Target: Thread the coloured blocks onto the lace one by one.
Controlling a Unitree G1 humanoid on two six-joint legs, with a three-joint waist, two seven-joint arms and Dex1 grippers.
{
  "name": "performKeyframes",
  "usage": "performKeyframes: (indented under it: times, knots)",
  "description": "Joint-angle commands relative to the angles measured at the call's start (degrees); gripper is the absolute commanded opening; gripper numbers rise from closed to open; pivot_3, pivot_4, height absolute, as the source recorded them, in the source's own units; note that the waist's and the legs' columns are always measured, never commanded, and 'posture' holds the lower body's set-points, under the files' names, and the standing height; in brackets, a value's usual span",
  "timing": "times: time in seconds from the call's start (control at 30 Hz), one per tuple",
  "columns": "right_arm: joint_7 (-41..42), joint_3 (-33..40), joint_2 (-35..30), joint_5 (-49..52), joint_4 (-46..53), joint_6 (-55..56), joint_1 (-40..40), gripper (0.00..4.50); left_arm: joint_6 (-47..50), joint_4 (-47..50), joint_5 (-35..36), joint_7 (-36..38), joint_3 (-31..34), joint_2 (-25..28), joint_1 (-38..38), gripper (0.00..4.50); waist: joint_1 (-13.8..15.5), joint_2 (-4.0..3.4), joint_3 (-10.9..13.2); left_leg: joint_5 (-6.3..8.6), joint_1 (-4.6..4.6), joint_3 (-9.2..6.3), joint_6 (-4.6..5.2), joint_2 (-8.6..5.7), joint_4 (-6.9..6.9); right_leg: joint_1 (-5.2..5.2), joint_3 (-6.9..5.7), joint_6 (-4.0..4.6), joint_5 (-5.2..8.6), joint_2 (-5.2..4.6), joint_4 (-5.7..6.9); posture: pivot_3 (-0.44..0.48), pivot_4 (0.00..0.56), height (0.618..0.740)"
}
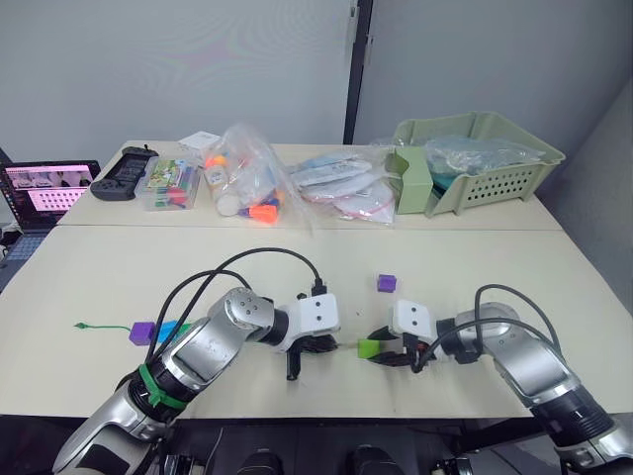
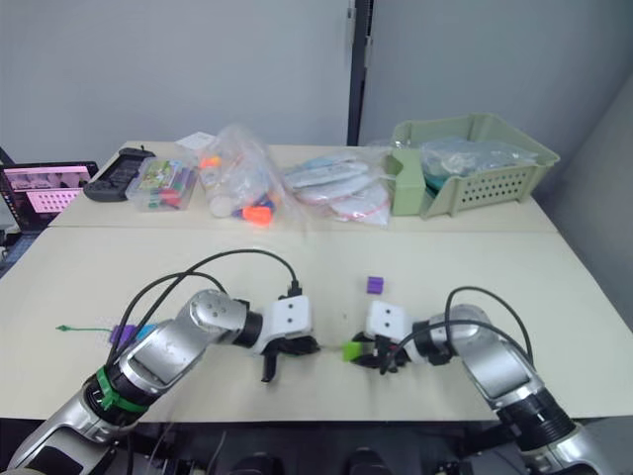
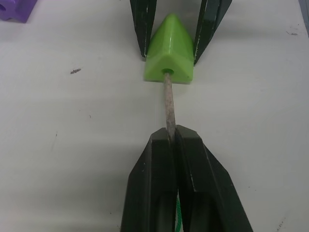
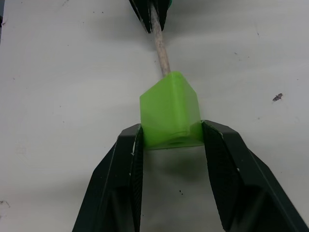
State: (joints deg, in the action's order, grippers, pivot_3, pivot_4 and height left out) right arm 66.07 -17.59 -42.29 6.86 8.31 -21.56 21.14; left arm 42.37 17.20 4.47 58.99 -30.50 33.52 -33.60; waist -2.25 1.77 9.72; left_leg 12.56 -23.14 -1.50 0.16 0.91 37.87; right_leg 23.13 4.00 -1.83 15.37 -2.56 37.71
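The left claw [image 3: 171, 140], pinched on the pale tip [image 3: 167, 104] of the lace [image 1: 104, 327], feeds it into the lime green block [image 4: 170, 116] clamped in the right claw [image 4: 171, 133] at the surface's [image 1: 475, 262] near edge; next, likely push through and regrip beyond.

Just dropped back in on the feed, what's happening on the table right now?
The left gripper is shut on the stiff pale tip of the lace and has it entering the hole of the lime green block. The right gripper holds that block by its sides, low over the table. A purple block lies loose beyond them. Another purple block and a blue one sit on the lace near its far end, by the left arm.
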Motion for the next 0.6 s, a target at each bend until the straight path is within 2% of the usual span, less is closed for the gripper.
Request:
performKeyframes:
  times: [0.03,0.6]
  knots:
    - [-0.2,-1.7,0.2,-1.2,0.9,-1.2,-0.3,1.32,0.0,1.7,-0.3,-0.3,0.0,-0.3,-1.4,0.00,0.0,0.00,0.0,0.00,0.00,0.00,0.00,0.00,0.00,0.00,0.00,0.00,0.00,0.00,0.00,0.000,0.150,0.740]
    - [-0.7,-2.3,0.9,-1.0,7.0,-7.8,0.2,1.32,-2.1,-2.0,-1.5,-1.9,-3.3,-5.5,-3.5,0.00,0.1,0.00,0.0,0.00,-0.01,0.00,0.00,-0.03,0.01,0.00,0.00,0.00,0.00,-0.01,0.01,0.000,0.150,0.740]
